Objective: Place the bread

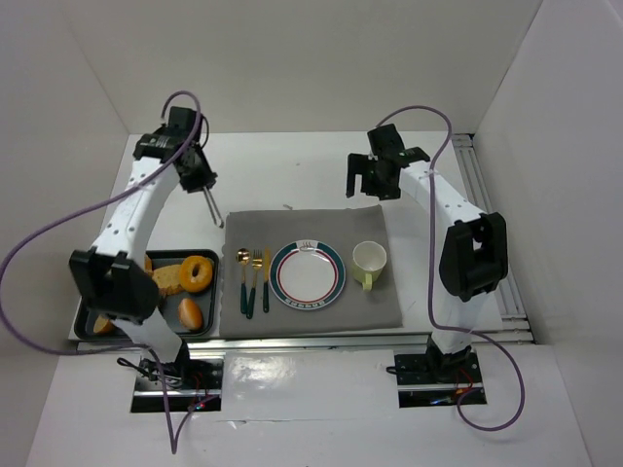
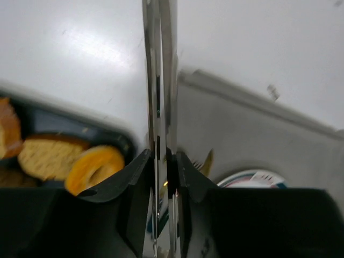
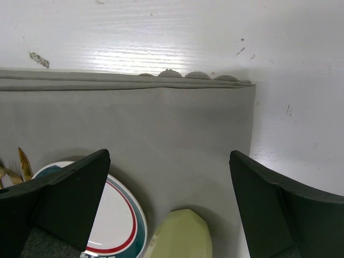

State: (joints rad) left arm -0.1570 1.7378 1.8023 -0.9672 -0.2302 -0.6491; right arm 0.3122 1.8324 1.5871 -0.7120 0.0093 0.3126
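Several breads lie in a black tray [image 1: 86, 328] at the front left: a ring-shaped bagel [image 1: 198, 272], a bread slice [image 1: 167, 279] and a small bun [image 1: 190, 313]. The bagel [image 2: 95, 167] and slice [image 2: 51, 156] also show in the left wrist view. My left gripper [image 1: 202, 185] [image 2: 161, 156] is shut on metal tongs [image 1: 213, 209] [image 2: 160, 80] that point down at the grey mat's back left corner, beyond the tray. A white plate [image 1: 308, 276] [image 3: 107, 215] with a teal and red rim sits on the mat. My right gripper [image 1: 370, 185] [image 3: 169, 156] is open and empty above the mat's back right.
A grey mat [image 1: 380, 311] [image 3: 161, 123] carries the plate, a pale green cup [image 1: 369, 261] [image 3: 183, 236] to the right of the plate, and a gold spoon, fork and knife [image 1: 253, 282] to its left. White walls close in the table on three sides.
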